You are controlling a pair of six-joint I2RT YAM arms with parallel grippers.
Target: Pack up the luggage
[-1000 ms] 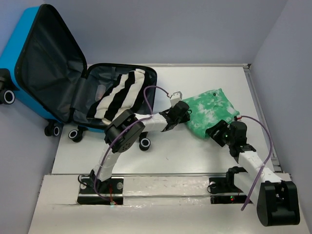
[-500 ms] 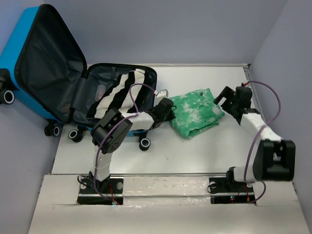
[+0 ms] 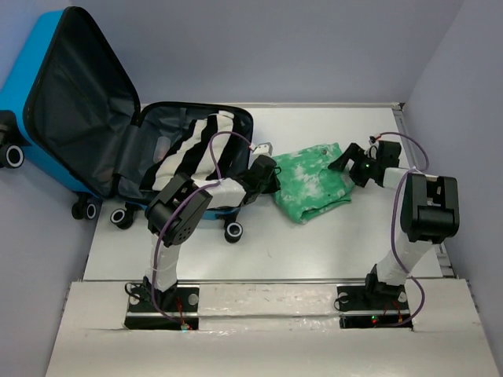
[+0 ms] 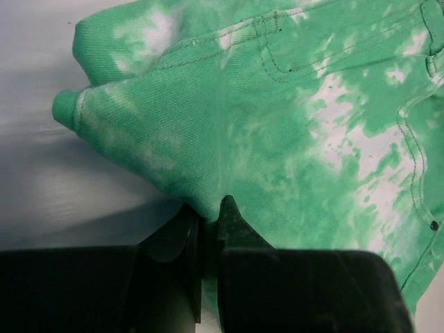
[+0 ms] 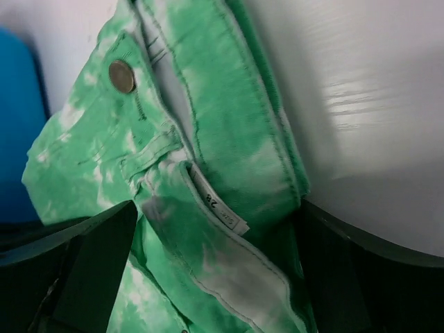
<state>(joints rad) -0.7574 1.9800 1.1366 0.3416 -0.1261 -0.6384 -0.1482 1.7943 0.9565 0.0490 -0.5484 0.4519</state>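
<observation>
A: What of the left gripper (image 4: 208, 208)?
B: Pinching a fold of the green jeans (image 4: 291, 125); the luggage (image 3: 78, 102) lies open just to its left
A: And the right gripper (image 5: 215, 236)?
B: Spread wide, fingers either side of the jeans

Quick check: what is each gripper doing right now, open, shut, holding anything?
Left gripper: shut, pinching an edge of the green-and-white tie-dye denim garment.
Right gripper: open, jaws spread around that garment's waistband.

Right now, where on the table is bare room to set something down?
Free: the table strip between the green jeans and the arm bases, and behind the jeans. Crowded: luggage to jeans, left gripper there, and right gripper at the jeans' right side.
</observation>
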